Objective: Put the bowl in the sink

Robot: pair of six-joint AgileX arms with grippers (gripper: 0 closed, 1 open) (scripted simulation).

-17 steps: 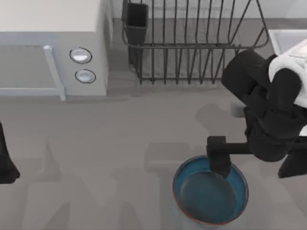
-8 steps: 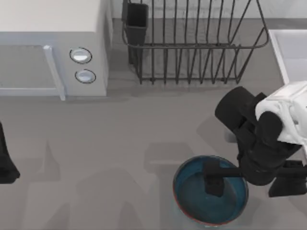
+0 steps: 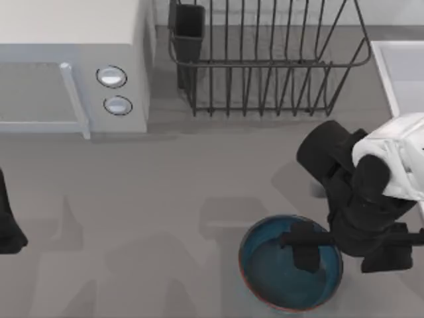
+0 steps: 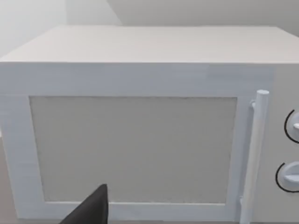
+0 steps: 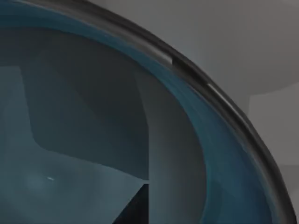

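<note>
The bowl (image 3: 290,263) sits on the table near the front edge, well apart from the sink (image 3: 397,66). The right gripper (image 3: 305,250) reaches inside it; I cannot tell its finger state. A shallow grasp on 1 rim could slip.

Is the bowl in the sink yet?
No, in the top view the bowl sits on the grey counter at the near edge, while the sink is at the far right.
</note>
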